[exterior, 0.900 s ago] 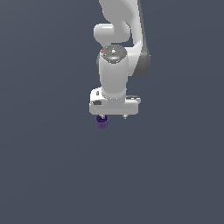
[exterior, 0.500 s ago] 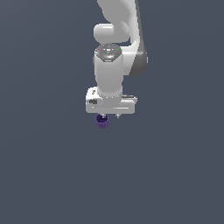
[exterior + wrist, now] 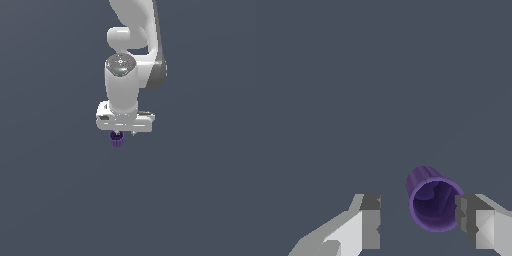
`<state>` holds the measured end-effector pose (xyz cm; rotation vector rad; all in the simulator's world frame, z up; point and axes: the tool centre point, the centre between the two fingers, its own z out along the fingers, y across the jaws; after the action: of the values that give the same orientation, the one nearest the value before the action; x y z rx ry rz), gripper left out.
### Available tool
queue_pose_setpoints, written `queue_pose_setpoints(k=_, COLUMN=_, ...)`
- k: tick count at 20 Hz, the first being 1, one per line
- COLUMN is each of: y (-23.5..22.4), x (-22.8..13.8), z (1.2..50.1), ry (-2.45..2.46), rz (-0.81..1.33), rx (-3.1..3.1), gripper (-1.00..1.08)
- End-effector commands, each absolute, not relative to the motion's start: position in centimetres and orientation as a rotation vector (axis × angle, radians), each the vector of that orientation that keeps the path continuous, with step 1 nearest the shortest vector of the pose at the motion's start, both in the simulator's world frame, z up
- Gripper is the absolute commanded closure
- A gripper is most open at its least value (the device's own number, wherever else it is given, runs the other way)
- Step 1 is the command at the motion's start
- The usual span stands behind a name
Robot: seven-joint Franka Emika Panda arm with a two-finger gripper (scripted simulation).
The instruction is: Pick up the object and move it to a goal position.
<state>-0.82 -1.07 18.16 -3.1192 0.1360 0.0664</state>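
The object (image 3: 117,139) is a small dark-purple ribbed cup standing on the grey floor, its hollow top facing up. In the wrist view the object (image 3: 433,205) sits between my two fingers, close against one fingertip (image 3: 467,216) and with a clear gap to the other fingertip (image 3: 371,220). My gripper (image 3: 418,220) is open around it. In the exterior view the gripper (image 3: 124,133) hangs straight down just over the cup, and the white hand hides most of the fingers.
The floor is a plain dark grey surface on all sides. The white arm (image 3: 135,30) rises from the hand toward the top of the exterior view. No other objects show.
The hand has shifted slightly toward the exterior view's left above the cup. The cup has stayed in place.
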Motion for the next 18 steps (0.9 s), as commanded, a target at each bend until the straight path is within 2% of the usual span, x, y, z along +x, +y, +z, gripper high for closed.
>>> queue_pose_setpoints(k=1, y=-1.3, x=-0.9, z=17.7, ry=0.190, rz=0.103, rx=-3.111, gripper=-0.20)
queue_pose_setpoints(k=8, y=-2.2, x=-1.4, z=15.5, ry=0.439, rz=0.272, rx=-3.060, gripper=-0.20)
queue_pose_setpoints(k=18, y=-3.4, x=-2.8, z=11.4, ry=0.917, rz=0.625, rx=-2.896, gripper=-0.20)
